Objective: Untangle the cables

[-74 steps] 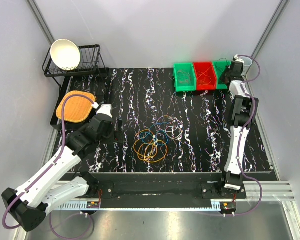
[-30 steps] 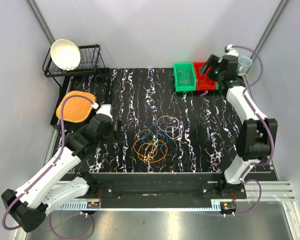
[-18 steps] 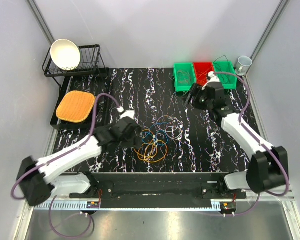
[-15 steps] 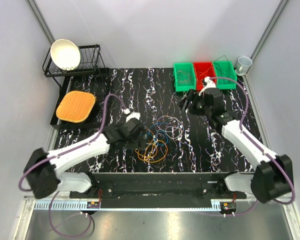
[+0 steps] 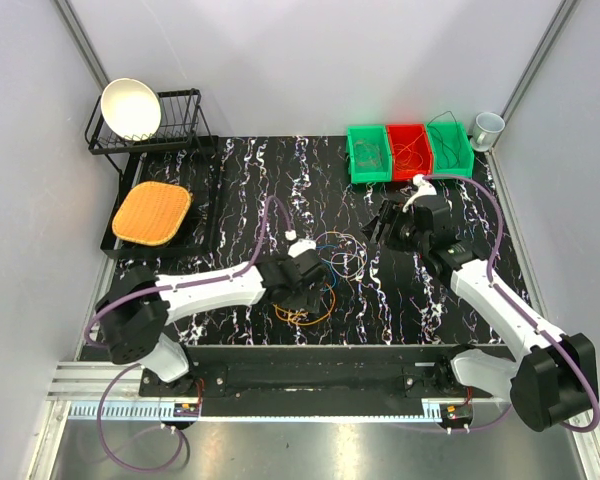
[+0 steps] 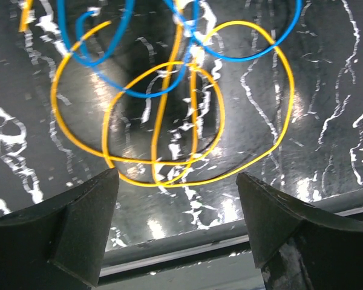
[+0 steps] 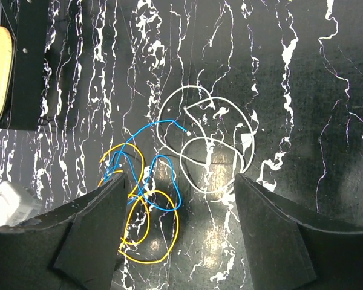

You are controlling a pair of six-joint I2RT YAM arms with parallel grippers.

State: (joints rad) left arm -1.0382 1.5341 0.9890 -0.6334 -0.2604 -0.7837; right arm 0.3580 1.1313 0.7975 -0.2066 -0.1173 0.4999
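The cables lie tangled at mid-table: orange loops (image 5: pixel 315 318), blue loops (image 5: pixel 330 272) and pale loops (image 5: pixel 348 262). My left gripper (image 5: pixel 305 292) hovers right over the orange part, open. In the left wrist view the orange loops (image 6: pixel 169 121) and blue strands (image 6: pixel 139 66) lie just ahead of the left gripper (image 6: pixel 175 175), with nothing held. My right gripper (image 5: pixel 382 226) hangs open to the right of the tangle. Its wrist view looks down on the pale loops (image 7: pixel 209 133), blue cable (image 7: pixel 154 175) and orange loops (image 7: pixel 146 232), well below the right gripper (image 7: pixel 180 178).
Green, red and green bins (image 5: pixel 370 176) holding more wires stand at the back right, with a mug (image 5: pixel 487 127) beside them. A wire rack (image 5: pixel 175 130) with a white bowl (image 5: pixel 130 108) and an orange pad (image 5: pixel 152 212) sit at the back left. The table's metal front rail (image 6: pixel 187 248) runs near the tangle.
The left arm swung from the left side to over the tangle, its jaws narrowing slightly. The right arm came from the bins down toward the table's middle.
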